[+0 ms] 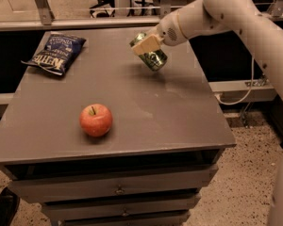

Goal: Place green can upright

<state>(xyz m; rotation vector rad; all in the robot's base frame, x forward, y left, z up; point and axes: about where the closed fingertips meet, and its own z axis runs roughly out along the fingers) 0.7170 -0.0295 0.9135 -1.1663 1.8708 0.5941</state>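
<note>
The green can (153,56) is held tilted in the air above the back right part of the grey table (146,112). It has mottled green print and a silver end. My gripper (146,45) is shut on the can, with a beige finger (144,44) across its upper side. The arm reaches in from the upper right.
A red apple (96,120) sits near the table's front left. A dark blue chip bag (55,53) lies at the back left corner. Drawers run below the table's front edge. A rail runs behind the table.
</note>
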